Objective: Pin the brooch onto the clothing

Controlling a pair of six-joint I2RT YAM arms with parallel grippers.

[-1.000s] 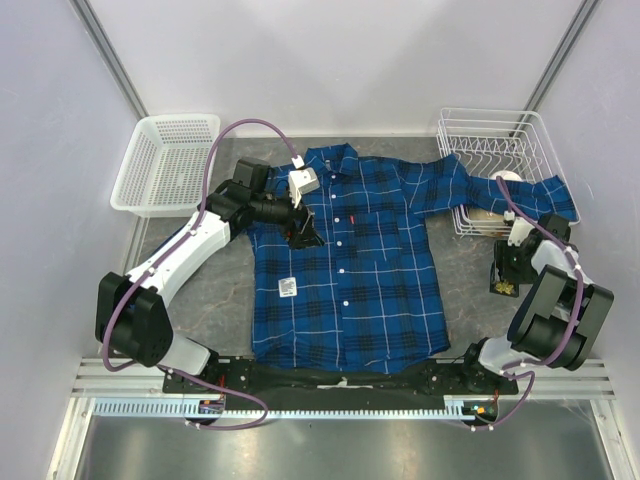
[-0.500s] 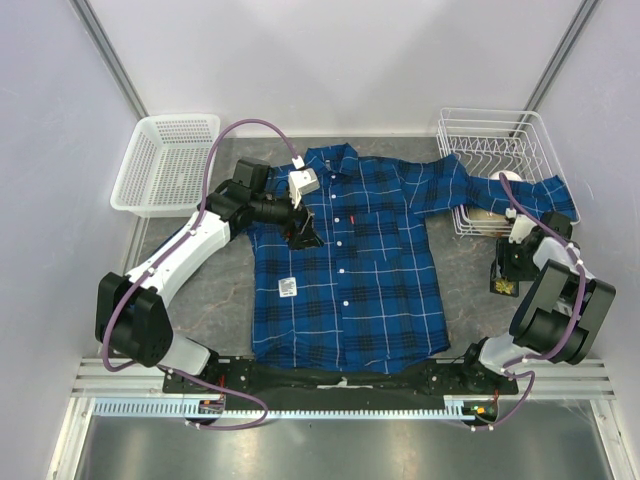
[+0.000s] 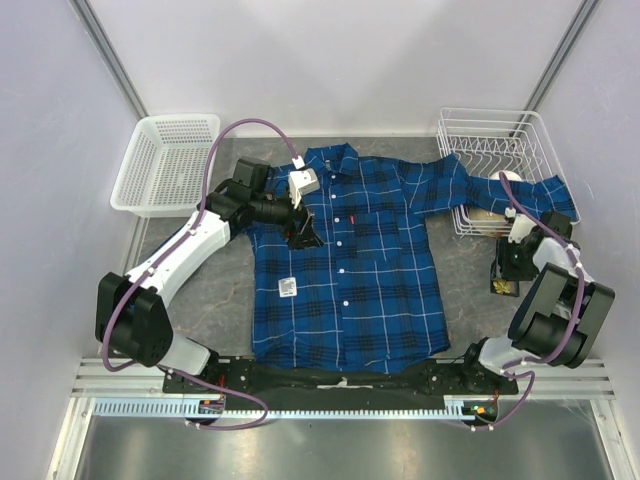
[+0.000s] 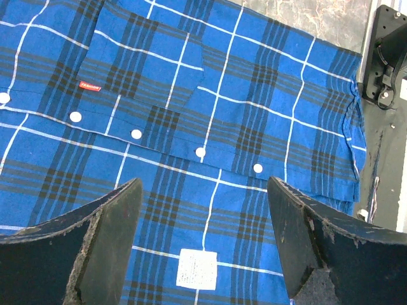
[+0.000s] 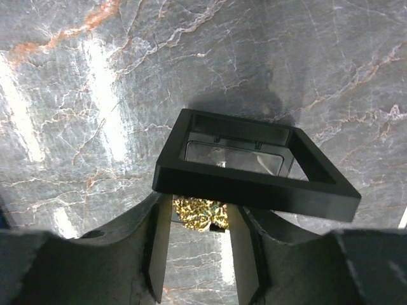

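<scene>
Above the shirt (image 3: 360,290), left arm (image 3: 185,255) outstretched

The top external camera sits high above and behind the arms, looking down and forward over the whole table (image 3: 470,265), with the arm bases (image 3: 190,358) at its bottom edge. The left wrist camera looks steeply down past the left gripper (image 4: 203,184) at the clothing (image 4: 254,108) from close by. It frames the chest pocket (image 4: 149,70) and white tag (image 4: 196,269) — a patch the overhead view also shows, at the shirt's middle. The right wrist camera hangs very near the table, facing down past the right gripper (image 5: 198,208) onto a black square frame (image 5: 254,184) and the brooch (image 5: 197,215) — the overhead view's right side.
</scene>
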